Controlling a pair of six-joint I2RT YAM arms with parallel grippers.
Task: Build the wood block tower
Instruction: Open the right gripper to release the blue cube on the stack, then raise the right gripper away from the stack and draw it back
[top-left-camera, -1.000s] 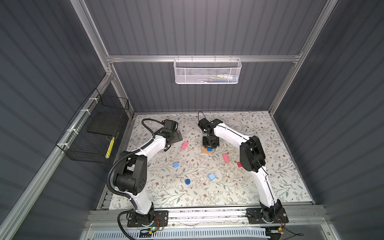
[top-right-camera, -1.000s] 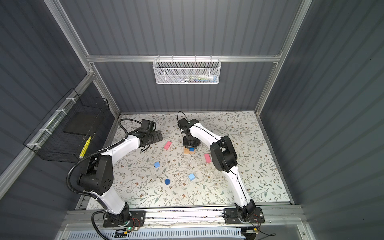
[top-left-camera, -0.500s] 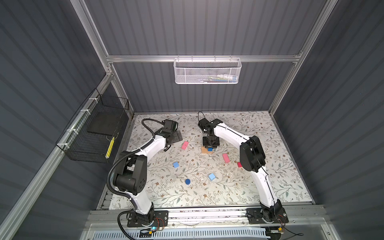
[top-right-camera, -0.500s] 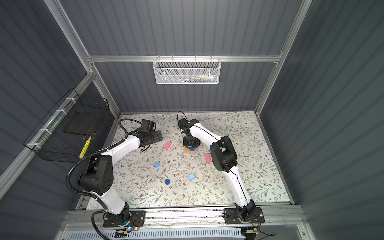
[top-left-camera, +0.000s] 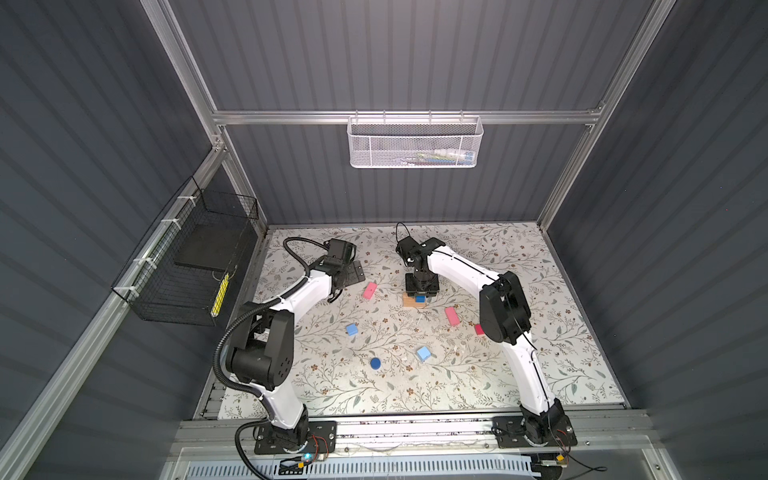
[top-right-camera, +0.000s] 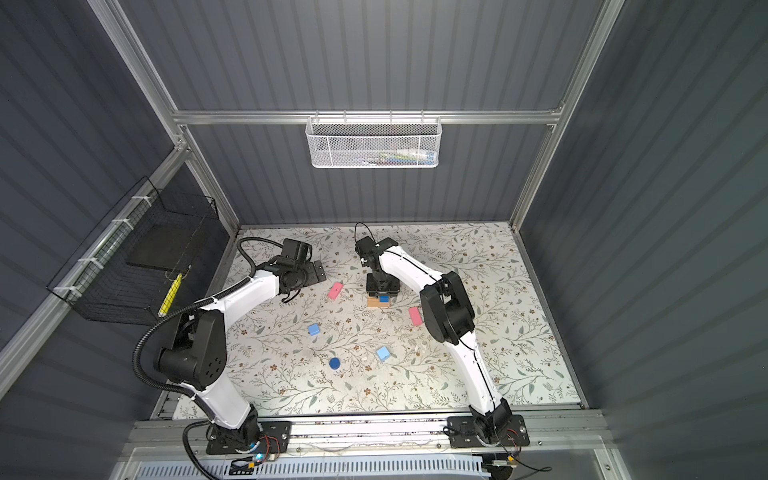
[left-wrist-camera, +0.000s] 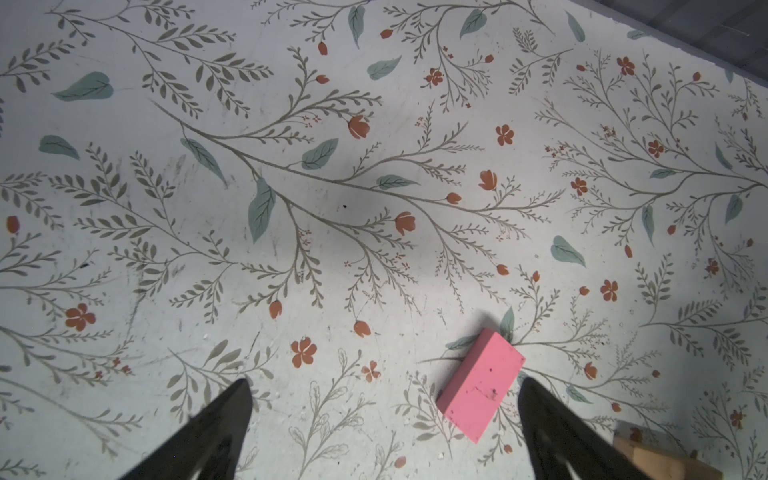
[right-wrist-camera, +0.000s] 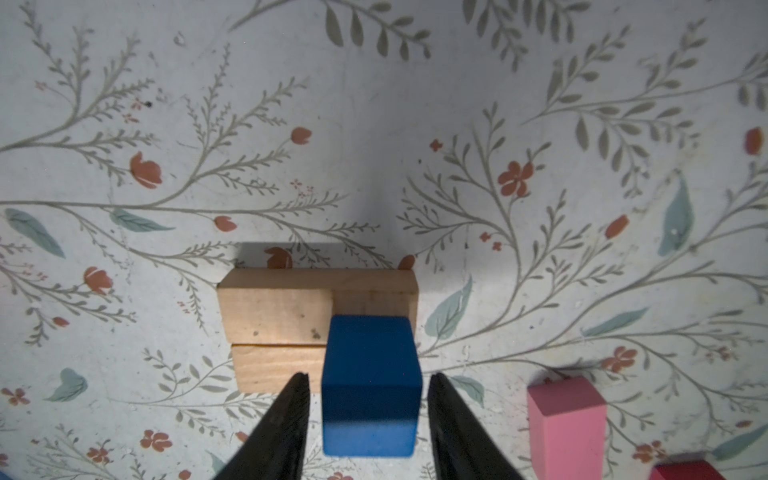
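Printed vinyl or cloth, pale with sprigs and rust flowers, covers the surface (top-left-camera: 540, 374); it looks matte and scuffed.

Step in hand, by my reading: first cube going onto the tower (top-left-camera: 413, 304). Only the base and this one block are up.

- Tan oblongs (right-wrist-camera: 270, 307): bare wood with visible grain, two lying flat, long sides touching, forming the base.
- Pink oblong (left-wrist-camera: 480, 384): painted, matte, a few dark nicks, flat on the surface. It lies between the fingers of the left gripper (left-wrist-camera: 384, 380), closer to one of them. That gripper is spread wide and holds nothing.
- Second pink oblong (top-left-camera: 451, 316): flat, near the tower.
- Blue cube (right-wrist-camera: 370, 349): deep blue paint, crisp edges, sitting square on one end of the tan base. The right gripper (right-wrist-camera: 368, 376) straddles it, jaws parted only a little, with a thin gap on each side, so the cube stands free.
- Red cube (top-left-camera: 478, 329): partly hidden by the right arm.
- Light blue cube (top-left-camera: 352, 329) and second light blue cube (top-left-camera: 423, 353): loose, well apart.
- Dark blue disc (top-left-camera: 375, 363): round, flat and loose.

Next move likely calls for a straight lift clear without nudging the cube, then a cube set beside it.
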